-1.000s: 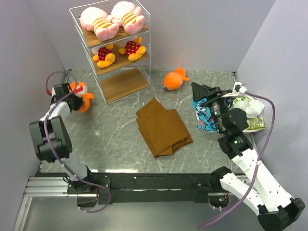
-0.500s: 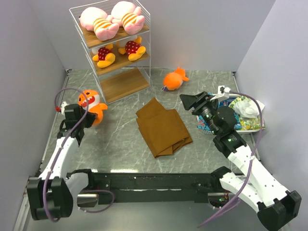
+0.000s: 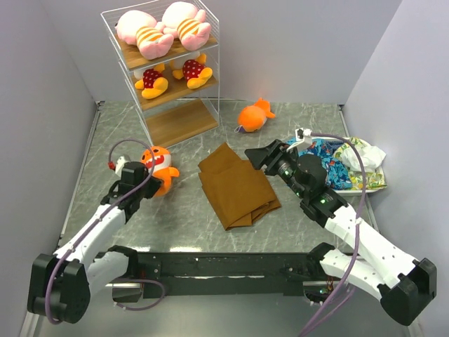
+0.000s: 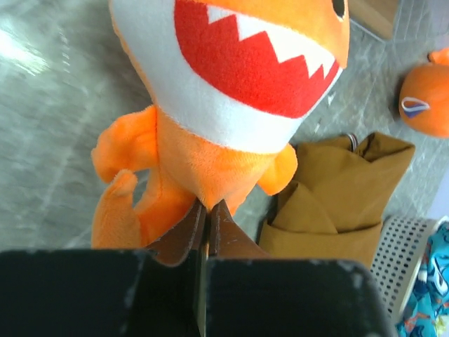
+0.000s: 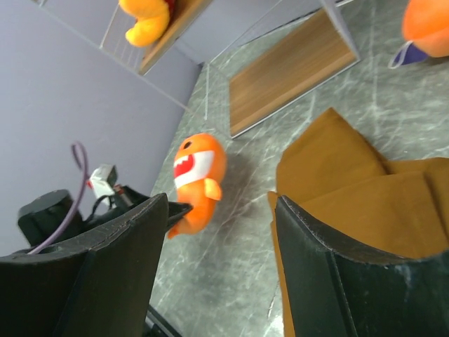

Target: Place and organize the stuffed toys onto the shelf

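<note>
Left gripper (image 4: 203, 219): fingers pinched nearly shut on the lower front of an orange shark (image 4: 231, 84), toothy mouth up and facing the wrist. In the top view this shark (image 3: 161, 164) sits at about 9 o'clock on the marble table (image 3: 182, 214). Cannot tell whether it rests on the surface or hangs just above it. One second ago it was hard against the left wall. It has travelled inward in two steps, with the left arm now stretched out low.

Right gripper (image 5: 224, 210): fingers wide apart, nothing between them. In the top view it (image 3: 256, 156) hovers at the right edge of the folded brown cloth (image 3: 238, 186), which lies at table centre. Earlier it was over the patterned fabric pile (image 3: 337, 168) at 3 o'clock; it has swung left.

Second orange shark (image 3: 254, 116): lying loose at 1 o'clock, just right of the shelf, unmoved.

Shelf (image 3: 179, 123) at 11 o'clock:
- bottom board bare
- middle board: two yellow toys in red polka-dot outfits (image 3: 153, 81) (image 3: 193, 70)
- top board: two pink toys with yellow stripes (image 3: 144, 31) (image 3: 184, 24), side by side

All four as before.
</note>
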Robot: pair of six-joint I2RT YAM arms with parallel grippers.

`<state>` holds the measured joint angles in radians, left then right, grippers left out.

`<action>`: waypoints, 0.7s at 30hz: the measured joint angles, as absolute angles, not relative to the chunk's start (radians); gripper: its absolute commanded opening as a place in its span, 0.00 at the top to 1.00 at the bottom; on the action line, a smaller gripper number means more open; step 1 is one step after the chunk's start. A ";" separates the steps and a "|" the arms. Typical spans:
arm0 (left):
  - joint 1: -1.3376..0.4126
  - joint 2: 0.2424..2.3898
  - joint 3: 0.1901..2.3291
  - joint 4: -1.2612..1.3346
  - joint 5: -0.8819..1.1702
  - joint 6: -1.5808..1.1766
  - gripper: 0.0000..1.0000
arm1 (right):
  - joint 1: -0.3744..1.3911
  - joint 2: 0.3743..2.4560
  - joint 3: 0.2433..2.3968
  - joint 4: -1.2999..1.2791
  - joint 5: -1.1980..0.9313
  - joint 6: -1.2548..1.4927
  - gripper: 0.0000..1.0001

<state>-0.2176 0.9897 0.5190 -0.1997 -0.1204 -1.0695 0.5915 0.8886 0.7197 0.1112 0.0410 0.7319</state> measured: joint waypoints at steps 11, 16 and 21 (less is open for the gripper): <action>-0.304 1.129 0.569 -0.072 -0.159 -1.058 0.99 | 0.642 0.931 0.740 0.110 0.065 0.714 0.31; -0.326 1.270 0.698 -0.019 -0.206 -1.009 0.99 | 0.642 0.931 0.740 0.111 0.069 0.705 0.30; -0.358 1.427 0.848 0.035 -0.280 -0.959 0.99 | 0.642 0.918 0.740 0.111 0.072 0.683 0.30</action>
<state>-0.3576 1.4269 0.8482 0.0345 -0.2798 -0.9588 0.6418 0.9176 0.7403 0.1108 0.0723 0.6827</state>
